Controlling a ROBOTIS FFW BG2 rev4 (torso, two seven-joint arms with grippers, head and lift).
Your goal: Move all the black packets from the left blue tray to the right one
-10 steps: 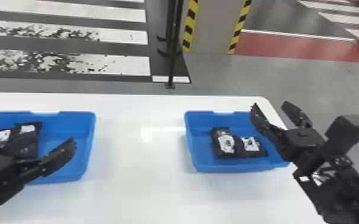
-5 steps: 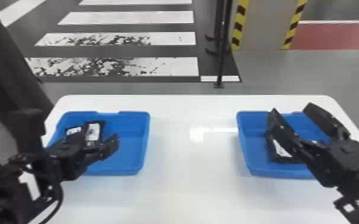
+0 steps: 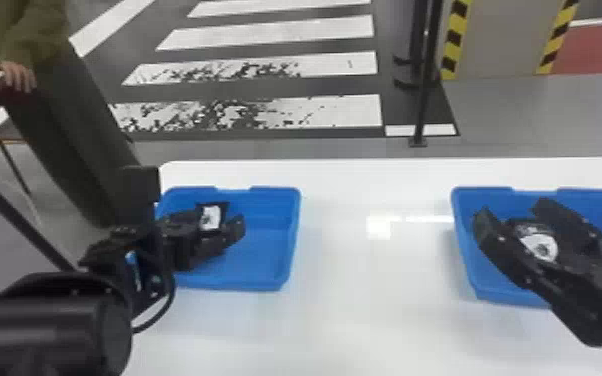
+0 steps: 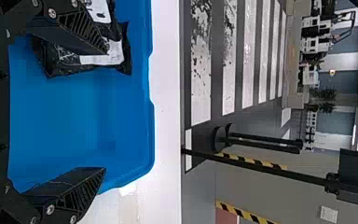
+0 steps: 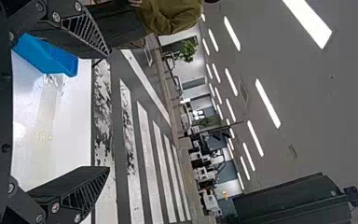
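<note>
Over the left blue tray (image 3: 292, 240), my left gripper (image 3: 190, 245) stands open. A black packet (image 3: 211, 216) with a white label lies at that tray's left side, partly behind the gripper. In the left wrist view my left gripper (image 4: 105, 109) has its fingers wide apart; one overlaps a black packet (image 4: 123, 53), and a second packet (image 4: 100, 10) lies beside it. My right gripper (image 3: 515, 212) is open above the right blue tray (image 3: 470, 270), with a white-labelled black packet (image 3: 542, 246) visible between its fingers. The right wrist view shows my right gripper (image 5: 107, 111) with nothing held.
A white table (image 3: 365, 310) carries both trays, with a broad strip of its top between them. Behind it stand a thin black post (image 3: 422, 100) and a striped pillar (image 3: 500, 40). At the back left, a person's hand (image 3: 17, 75) rests on another table's edge.
The head view has turned left, so both trays sit farther right in it. Relative to the trays, my right gripper shifted left over the right one, and my left gripper moved slightly left.
</note>
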